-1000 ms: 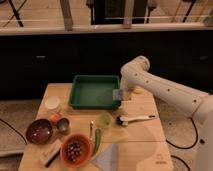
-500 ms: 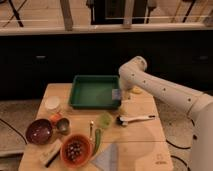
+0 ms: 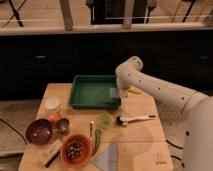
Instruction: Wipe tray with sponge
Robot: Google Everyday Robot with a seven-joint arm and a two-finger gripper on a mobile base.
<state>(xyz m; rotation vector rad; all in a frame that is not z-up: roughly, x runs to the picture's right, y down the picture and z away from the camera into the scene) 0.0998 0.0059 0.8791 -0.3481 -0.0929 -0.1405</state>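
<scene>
While the sponge is held above the tray's right side, it is uncertain whether any wiping has been done.

Tray: one green tray [image 3: 92,92] at the back middle of the wooden table [image 3: 142,145], lying flat, its floor bare.
Sponge: one small blue-grey sponge [image 3: 115,92], held above the tray's right side, under the end of the arm.
Gripper: the gripper [image 3: 118,90] is up above the tray's right edge, its jaws clamped on the sponge as far as can be made out.
Done: sponge picked up and brought over the tray.
Left: whatever of the tray floor is not yet covered; no dirt or wet streak can be told from this view, so the share wiped, if any, is uncertain.
Yellow item: one [image 3: 135,90], just beside the tray's right wall, behind the arm.
Brush: one white-handled brush [image 3: 134,119], in front of the tray.
Bowls: two, one dark red [image 3: 39,131] at the left, one orange [image 3: 76,149] with dark contents at the front.
White cup: one [image 3: 52,103], left of the tray.
Metal cup: one [image 3: 63,125], beside the dark red bowl.
Cloth: one grey-blue cloth [image 3: 106,157] at the front edge.
Tan block: one [image 3: 51,153], left of the orange bowl.
Green items: two, a pale one [image 3: 105,120] and a darker long one [image 3: 97,140], between tray and cloth.
</scene>
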